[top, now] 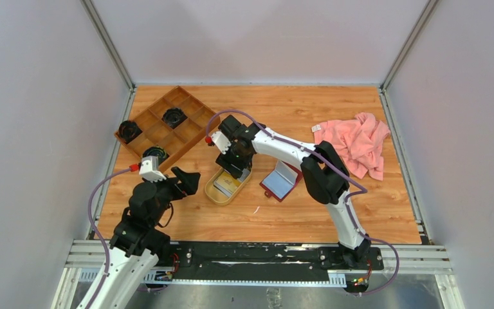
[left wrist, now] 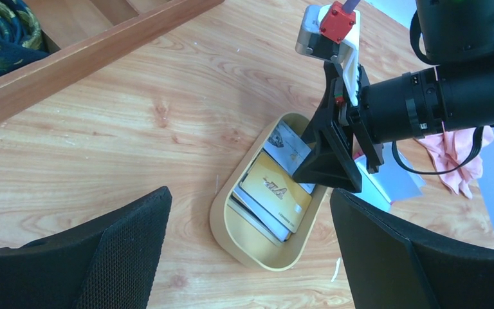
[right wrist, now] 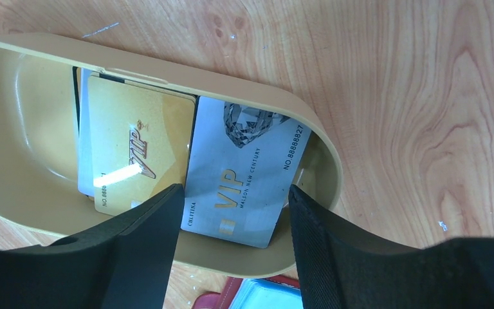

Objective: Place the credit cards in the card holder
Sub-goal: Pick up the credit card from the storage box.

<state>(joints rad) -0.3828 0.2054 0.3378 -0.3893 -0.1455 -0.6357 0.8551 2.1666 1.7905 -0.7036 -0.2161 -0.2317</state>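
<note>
Gold and greyish-white credit cards (right wrist: 244,174) lie in a tray (right wrist: 321,154) under the right gripper (right wrist: 231,199), jaws spread astride the greyish one. The card holder (top: 281,182) (open) sits just beside it; the left gripper (left wrist: 251,196) gapes wide.

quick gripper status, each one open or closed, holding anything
left gripper: open, holding nothing, near the tray.
right gripper: open, holding nothing, fingers either side of the grey-white card in the tray.

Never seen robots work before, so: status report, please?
Right pincer open over credit cards in tray. Left pincer open, off to the side. Card holder lying open beside tray. Nothing blocking it.
</note>
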